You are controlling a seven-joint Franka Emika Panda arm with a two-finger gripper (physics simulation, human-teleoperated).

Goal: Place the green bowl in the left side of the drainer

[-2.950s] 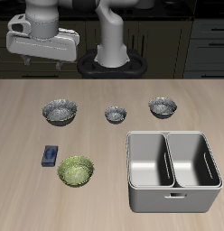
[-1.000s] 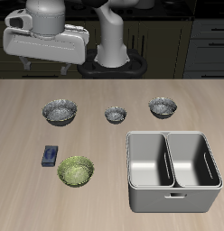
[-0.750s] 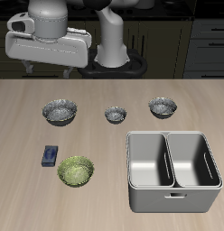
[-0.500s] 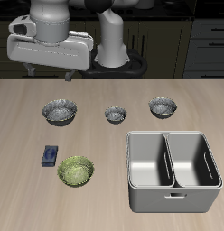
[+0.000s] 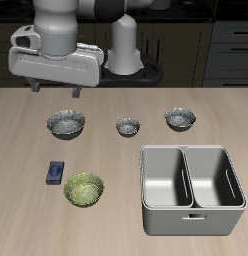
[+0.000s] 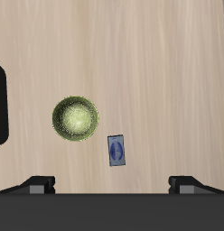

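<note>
Exterior view shows the round yellow-green ribbed bowl (image 5: 83, 189) on the wooden surface (image 5: 116, 160), at nine o'clock of the light-grey two-compartment metal drainer (image 5: 192, 189); the hand (image 5: 54, 88) hangs high, wide, holding nothing. All steps remain.

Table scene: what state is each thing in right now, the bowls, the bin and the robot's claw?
Round yellow-green ribbed bowl: upright, empty, on the table, untouched.
Large light-grey two-compartment metal drainer: both compartments empty.
Three grey speckled metallic bowls: upright in a row farther back.
Small dark blue block: lying flat beside the green bowl.
Gripper: high above the table, holding nothing, fingers spread.
</note>
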